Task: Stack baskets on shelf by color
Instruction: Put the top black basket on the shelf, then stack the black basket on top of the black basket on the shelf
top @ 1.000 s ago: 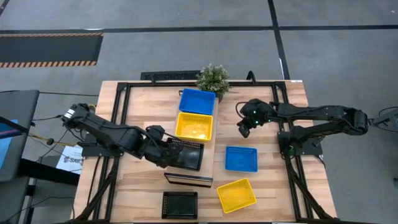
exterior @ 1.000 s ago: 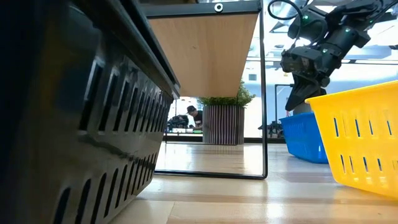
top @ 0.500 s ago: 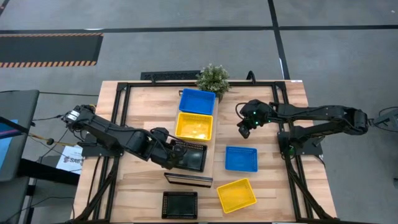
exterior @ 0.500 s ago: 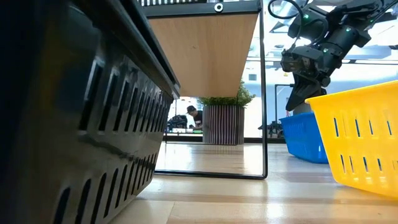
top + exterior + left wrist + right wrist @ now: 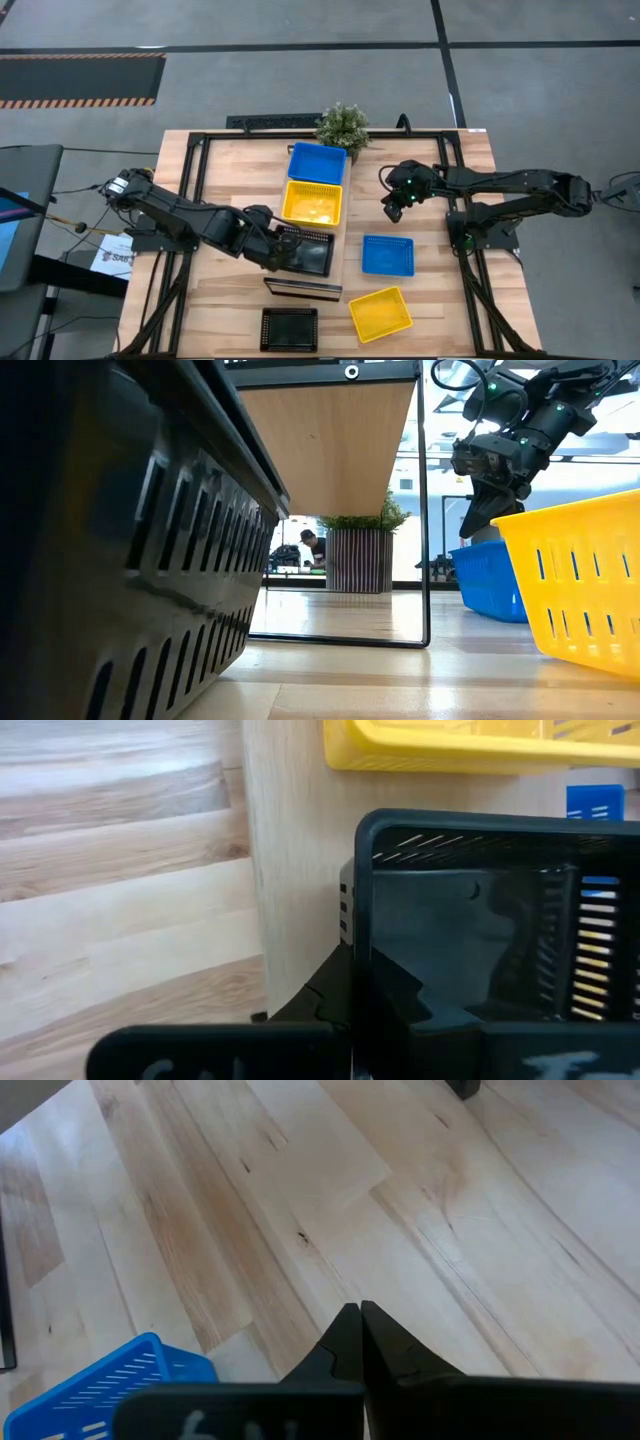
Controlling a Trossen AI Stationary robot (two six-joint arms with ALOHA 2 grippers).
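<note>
My left gripper (image 5: pixel 277 252) is shut on a black basket (image 5: pixel 308 253) over the near part of the shelf (image 5: pixel 345 240). I cannot tell whether the basket's bottom touches the plank. Farther along the shelf a yellow basket (image 5: pixel 312 203) and a blue basket (image 5: pixel 317 163) sit on their bottoms. On the table stand a second black basket (image 5: pixel 289 328), a blue one (image 5: pixel 387 255) and a yellow one (image 5: pixel 380 313). My right gripper (image 5: pixel 392 210) hangs shut above the table, right of the shelf, touching nothing. My left gripper pinches the black basket's left side wall (image 5: pixel 362 920), with one finger inside the basket and one outside. The fingers come slanting down from the table's left. The basket sits roughly level, open side up, above the light plank (image 5: pixel 290 870).
A potted plant (image 5: pixel 343 125) stands at the far end of the shelf. Dark frame rails (image 5: pixel 196 180) run along the table's left and right sides. In the low view the black basket on the table (image 5: pixel 110 560) fills the left, and the shelf's underside (image 5: pixel 330 440) spans the middle.
My left gripper has carried the black basket a little toward the table's right, farther over the shelf, and is still moving slowly. It has stayed shut on the basket throughout.
</note>
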